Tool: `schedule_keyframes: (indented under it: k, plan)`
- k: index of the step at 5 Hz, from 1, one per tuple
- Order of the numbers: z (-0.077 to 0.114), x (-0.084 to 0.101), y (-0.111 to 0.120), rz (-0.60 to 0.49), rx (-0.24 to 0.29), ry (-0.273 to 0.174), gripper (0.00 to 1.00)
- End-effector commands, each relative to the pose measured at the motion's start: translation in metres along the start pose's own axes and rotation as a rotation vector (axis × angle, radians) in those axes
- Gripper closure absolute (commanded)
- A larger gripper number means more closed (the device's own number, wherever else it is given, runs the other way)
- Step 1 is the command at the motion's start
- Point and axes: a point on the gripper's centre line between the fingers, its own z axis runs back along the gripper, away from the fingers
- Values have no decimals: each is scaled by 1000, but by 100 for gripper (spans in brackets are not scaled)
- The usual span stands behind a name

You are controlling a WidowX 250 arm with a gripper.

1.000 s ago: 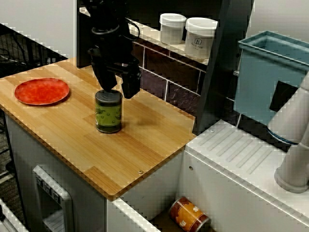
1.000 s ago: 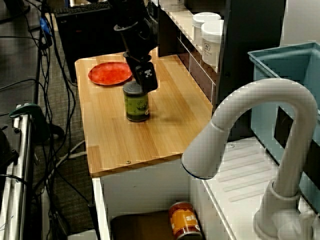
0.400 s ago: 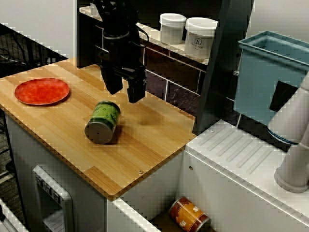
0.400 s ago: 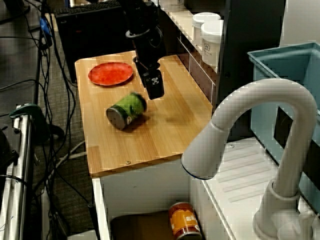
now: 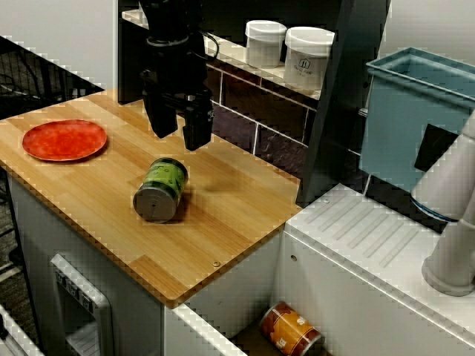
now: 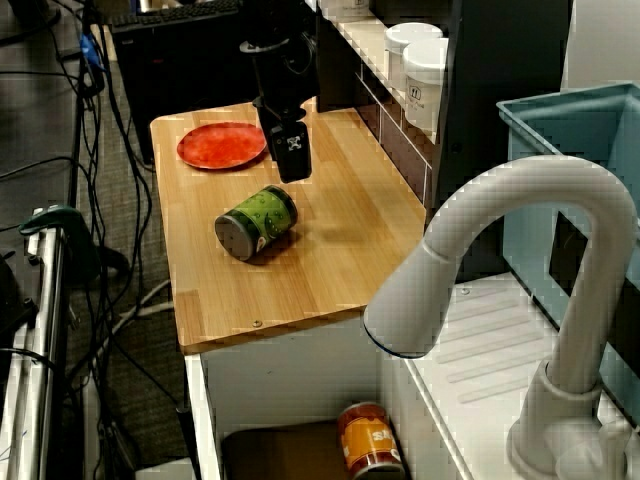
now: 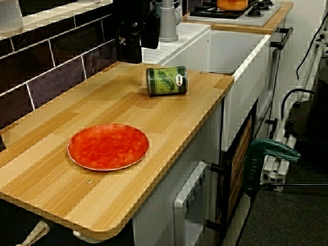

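Observation:
A green-labelled can (image 5: pixel 160 189) lies on its side on the wooden counter (image 5: pixel 223 222), its metal end toward the front edge. My black gripper (image 5: pixel 178 130) hangs open and empty a short way above and behind it, touching nothing. From the sink side, the gripper (image 6: pixel 285 160) hovers between the fallen can (image 6: pixel 257 221) and a red plate (image 6: pixel 222 146). Along the counter, the can (image 7: pixel 166 80) rests near the far end, the gripper (image 7: pixel 138 43) is above it, and the plate (image 7: pixel 108 146) lies in the foreground.
Two white jars (image 5: pixel 265 43) (image 5: pixel 308 58) stand on the tiled ledge behind the counter. A dark upright post (image 5: pixel 338 104) bounds the counter's right end. Beyond it are a sink holding an orange can (image 5: pixel 291 330), a white faucet (image 6: pixel 480 260) and a teal bin (image 5: pixel 415 111).
A second ago the can stood upright beside my fingers. It has toppled onto its side, and the gripper is in nearly the same place as before.

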Motion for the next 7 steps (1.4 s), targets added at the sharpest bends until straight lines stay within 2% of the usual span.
schedule_keyframes:
  k: [1, 2, 3, 4, 7]
  plan:
    - [23, -14, 5, 129, 5, 24, 0]
    - [10, -32, -6, 207, 38, 10, 0]
    - [9, -41, -9, 261, 49, 31, 0]
    - [4, -42, -5, 329, 23, 54, 0]
    - [-16, -38, 1, 411, 7, 62, 0]
